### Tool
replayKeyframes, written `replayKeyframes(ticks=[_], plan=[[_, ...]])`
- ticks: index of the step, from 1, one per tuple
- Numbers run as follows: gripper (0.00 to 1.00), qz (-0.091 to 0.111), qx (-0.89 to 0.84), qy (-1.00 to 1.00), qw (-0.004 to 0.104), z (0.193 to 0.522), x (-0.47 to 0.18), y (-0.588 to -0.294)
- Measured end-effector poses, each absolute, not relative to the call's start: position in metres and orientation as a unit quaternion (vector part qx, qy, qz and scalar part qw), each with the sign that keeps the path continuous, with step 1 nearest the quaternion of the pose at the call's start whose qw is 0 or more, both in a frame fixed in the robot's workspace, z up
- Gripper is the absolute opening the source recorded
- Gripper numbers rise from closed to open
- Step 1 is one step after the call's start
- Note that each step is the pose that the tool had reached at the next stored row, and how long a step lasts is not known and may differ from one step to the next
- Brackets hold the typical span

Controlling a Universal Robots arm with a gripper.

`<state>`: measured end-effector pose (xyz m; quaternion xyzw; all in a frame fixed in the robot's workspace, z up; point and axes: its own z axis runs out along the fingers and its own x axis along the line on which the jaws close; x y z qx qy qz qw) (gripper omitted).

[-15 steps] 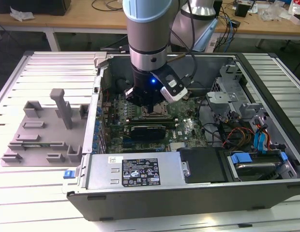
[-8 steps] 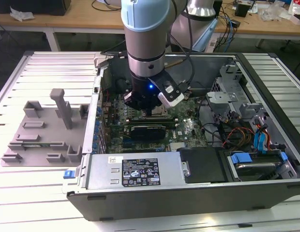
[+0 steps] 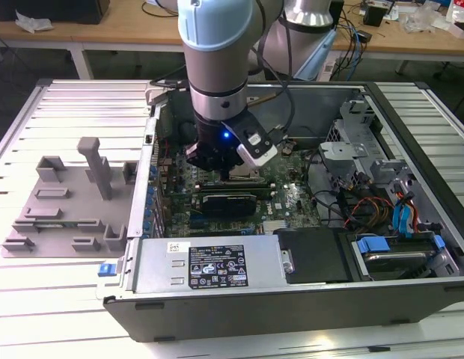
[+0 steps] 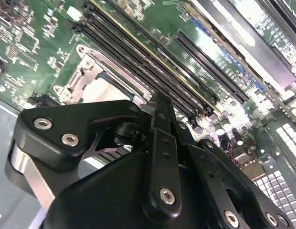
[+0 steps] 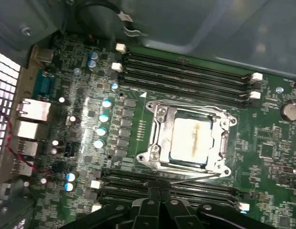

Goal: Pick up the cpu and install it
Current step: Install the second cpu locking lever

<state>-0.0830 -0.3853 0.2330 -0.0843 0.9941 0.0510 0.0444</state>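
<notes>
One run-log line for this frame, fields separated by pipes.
arm: inside open computer case | claw: above motherboard, beside socket | cpu: seated in socket frame, not held | gray tray: outside case, exterior view's left

In the second wrist view the gripper's (image 4: 155, 107) black body covered part of the cpu (image 4: 107, 88) and its metal frame. In the first wrist view the gripper (image 5: 160, 202) was cut off by the picture's edge, fingertips in view. In the exterior view the arm (image 3: 217, 67) hid part of the socket.
</notes>
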Motion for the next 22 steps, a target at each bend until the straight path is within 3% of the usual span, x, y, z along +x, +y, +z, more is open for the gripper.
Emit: replayKeyframes(ticks=[18, 22], plan=[[0.11, 0.068, -0.074, 0.994, 0.046, 0.205, -0.095, -0.383], [0.11, 0.084, -0.073, 0.993, 0.048, 0.202, -0.096, -0.38]])
